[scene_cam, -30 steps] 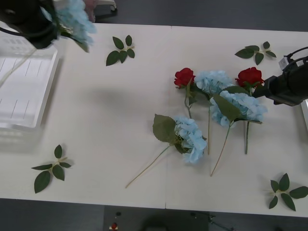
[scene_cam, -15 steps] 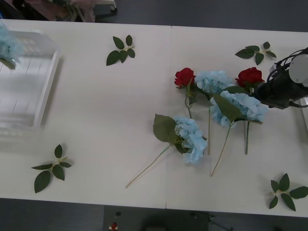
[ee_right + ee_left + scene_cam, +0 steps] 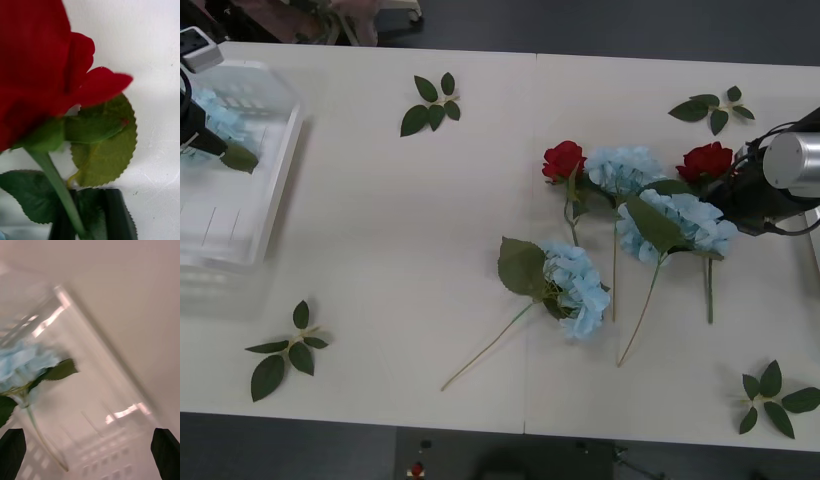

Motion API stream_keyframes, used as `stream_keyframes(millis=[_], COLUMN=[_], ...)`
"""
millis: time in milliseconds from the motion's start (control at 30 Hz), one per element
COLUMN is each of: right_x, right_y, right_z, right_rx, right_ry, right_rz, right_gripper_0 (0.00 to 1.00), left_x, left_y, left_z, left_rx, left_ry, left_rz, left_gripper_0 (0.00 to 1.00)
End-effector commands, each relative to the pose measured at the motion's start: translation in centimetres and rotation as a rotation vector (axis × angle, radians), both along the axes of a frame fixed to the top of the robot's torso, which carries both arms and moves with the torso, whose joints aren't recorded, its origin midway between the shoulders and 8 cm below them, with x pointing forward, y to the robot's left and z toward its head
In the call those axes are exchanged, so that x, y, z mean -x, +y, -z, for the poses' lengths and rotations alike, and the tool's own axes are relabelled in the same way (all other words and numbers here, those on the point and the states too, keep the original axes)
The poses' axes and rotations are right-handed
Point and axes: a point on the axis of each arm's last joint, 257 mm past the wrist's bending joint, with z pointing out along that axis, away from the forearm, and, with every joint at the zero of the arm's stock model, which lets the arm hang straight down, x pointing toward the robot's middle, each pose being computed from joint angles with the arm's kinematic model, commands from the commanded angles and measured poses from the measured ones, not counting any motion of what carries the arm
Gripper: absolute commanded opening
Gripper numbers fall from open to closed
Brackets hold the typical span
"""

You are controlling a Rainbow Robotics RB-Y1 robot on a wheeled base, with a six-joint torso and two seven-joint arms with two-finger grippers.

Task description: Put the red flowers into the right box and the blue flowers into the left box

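Observation:
My right gripper [image 3: 88, 210] is shut on the green stem of a red flower [image 3: 707, 160], whose bloom [image 3: 37, 63] looms close in the right wrist view. A second red flower [image 3: 563, 160] lies mid-table. Three blue flowers [image 3: 620, 168], [image 3: 690, 222], [image 3: 578, 285] lie around them, stems overlapping. At the far left, my left gripper [image 3: 90, 452] stands open above the left box [image 3: 250, 200]. One blue flower [image 3: 22, 369] rests inside that box, clear of the fingers. A thin white edge of the right box [image 3: 816, 245] shows at the right border.
Loose green leaf sprigs lie at the back centre [image 3: 430, 105], back right [image 3: 710, 108], front left [image 3: 285, 350] and front right [image 3: 775, 395]. A wide bare stretch of white table [image 3: 400, 230] separates the left box from the flower pile.
My left arm swung a blue flower leftward over the left box and let it go. My right gripper closed in on the right-hand rose, which shifted slightly to the right.

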Motion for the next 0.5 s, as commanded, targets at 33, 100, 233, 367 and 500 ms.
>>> stream_keyframes(millis=[33, 100, 233, 367, 500], right_x=[-1.6, -1.8, -2.4, -2.9, -1.8], right_y=[-0.6, -0.9, -2.2, -6.5, -12.5], right_z=[-2.5, -3.0, -4.8, -9.8, -14.5], right_rx=[0.014, 0.013, 0.010, 0.105, 0.302], right_ry=[-0.044, -0.054, -0.085, -0.114, -0.085], right_rz=[-0.016, -0.013, 0.000, -0.038, -0.115], right_gripper_0=[0.00, 0.00, 0.00, 0.00, 0.00], left_x=[3.0, 4.5, 6.5, 7.4, 9.1], left_y=[-10.8, -15.5, -23.8, -30.2, -34.1], left_z=[-2.4, -0.9, 2.7, 5.8, 8.2], left_rx=[0.293, 0.361, 0.363, 0.375, 0.344], left_ry=[0.130, 0.209, 0.276, 0.277, 0.290], left_rz=[0.109, 0.169, 0.309, 0.322, 0.365], left_gripper_0=[0.97, 0.97, 1.00, 1.00, 1.00])
